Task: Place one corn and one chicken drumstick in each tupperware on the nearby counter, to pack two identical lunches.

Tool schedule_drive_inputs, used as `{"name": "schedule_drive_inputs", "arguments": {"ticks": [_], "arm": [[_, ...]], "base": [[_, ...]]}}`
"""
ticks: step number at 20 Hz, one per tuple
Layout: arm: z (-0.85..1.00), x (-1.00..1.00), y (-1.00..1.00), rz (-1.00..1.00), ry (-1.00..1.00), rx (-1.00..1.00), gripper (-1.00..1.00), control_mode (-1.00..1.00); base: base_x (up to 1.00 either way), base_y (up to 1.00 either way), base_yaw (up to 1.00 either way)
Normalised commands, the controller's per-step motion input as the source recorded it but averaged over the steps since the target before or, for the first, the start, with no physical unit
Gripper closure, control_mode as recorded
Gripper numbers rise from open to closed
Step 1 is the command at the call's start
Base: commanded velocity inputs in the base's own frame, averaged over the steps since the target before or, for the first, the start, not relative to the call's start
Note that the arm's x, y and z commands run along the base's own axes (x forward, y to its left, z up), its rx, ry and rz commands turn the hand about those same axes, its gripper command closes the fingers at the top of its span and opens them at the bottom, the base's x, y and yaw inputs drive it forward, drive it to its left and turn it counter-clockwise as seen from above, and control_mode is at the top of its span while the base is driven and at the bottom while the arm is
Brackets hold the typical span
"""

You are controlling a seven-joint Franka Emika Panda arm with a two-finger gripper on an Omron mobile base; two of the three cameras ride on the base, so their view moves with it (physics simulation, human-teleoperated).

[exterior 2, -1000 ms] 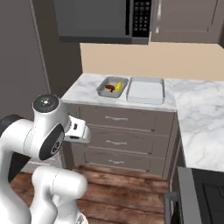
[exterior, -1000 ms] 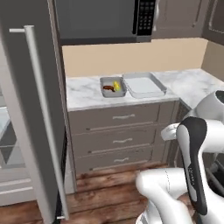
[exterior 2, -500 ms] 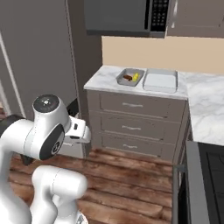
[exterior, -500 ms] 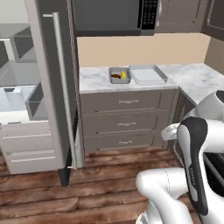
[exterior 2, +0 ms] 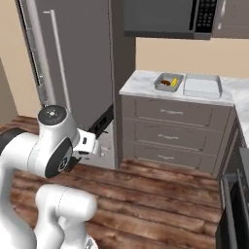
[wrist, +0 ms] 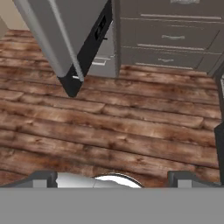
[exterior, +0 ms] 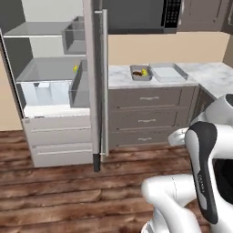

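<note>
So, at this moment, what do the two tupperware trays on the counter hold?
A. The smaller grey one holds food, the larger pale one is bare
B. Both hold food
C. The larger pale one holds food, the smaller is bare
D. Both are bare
A: the smaller grey tupperware shows yellow and brown food, while the larger pale tupperware beside it on the counter shows only its bare floor.

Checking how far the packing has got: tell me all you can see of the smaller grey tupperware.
The smaller tupperware is a mid-grey, shallow, open rectangular tray with rounded corners, plastic by its look. It sits flat on the marble counter, close beside the larger pale tupperware, which looks empty. Inside lie a yellow piece and a brown piece, likely corn and a drumstick, too small to be sure. The gripper, open, is nowhere near it.
</note>
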Motion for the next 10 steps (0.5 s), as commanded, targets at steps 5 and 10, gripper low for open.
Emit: {"name": "schedule_drive_inputs", "arguments": {"ticks": [5,10], "arm": [[0.0,0.0,0.0,0.0,0.0,0.0,-1.0,1.0],[0.0,0.0,0.0,0.0,0.0,0.0,-1.0,1.0]], "base": [[-0.29,0.9,0.0],[-0.63,0.7,0.0]]}}
